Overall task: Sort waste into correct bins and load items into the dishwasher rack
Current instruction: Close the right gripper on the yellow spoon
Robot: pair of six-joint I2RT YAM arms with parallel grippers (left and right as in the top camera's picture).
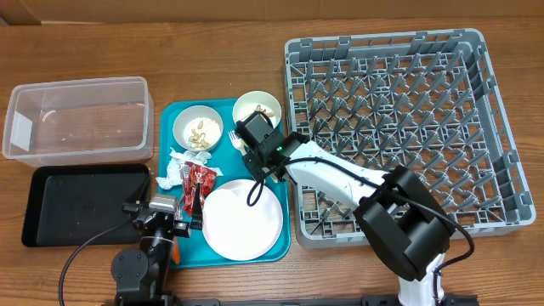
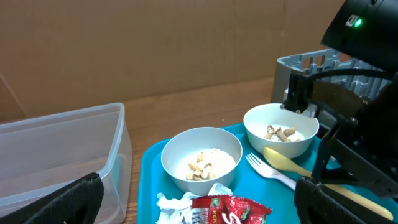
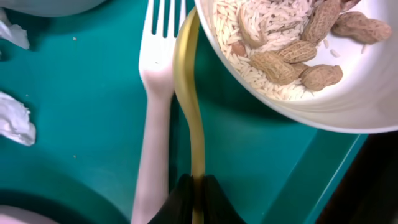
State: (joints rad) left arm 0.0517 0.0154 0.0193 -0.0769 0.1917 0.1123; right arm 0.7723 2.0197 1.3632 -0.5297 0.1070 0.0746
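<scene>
My right gripper [image 3: 198, 190] is shut on the handle of the pale yellow spoon [image 3: 186, 81], which lies on the teal tray next to the fork [image 3: 155, 118] and against a white bowl [image 3: 311, 62] of nuts and rice. In the overhead view this gripper [image 1: 253, 159] is between the bowl [image 1: 257, 108] and the plate [image 1: 242, 219]. My left gripper [image 2: 199, 208] is open and empty, held up beside the red wrapper [image 2: 230, 210] and crumpled white paper [image 2: 174, 204]. A second bowl [image 2: 202, 158] with nuts stands behind them. The grey rack [image 1: 399, 127] stands at the right.
The clear tub [image 1: 76, 115] stands at the back left, the black tray [image 1: 81, 204] in front of it. The teal serving tray [image 1: 223, 166] holds the dishes and waste. A small orange bit [image 1: 175, 252] shows beside my left arm.
</scene>
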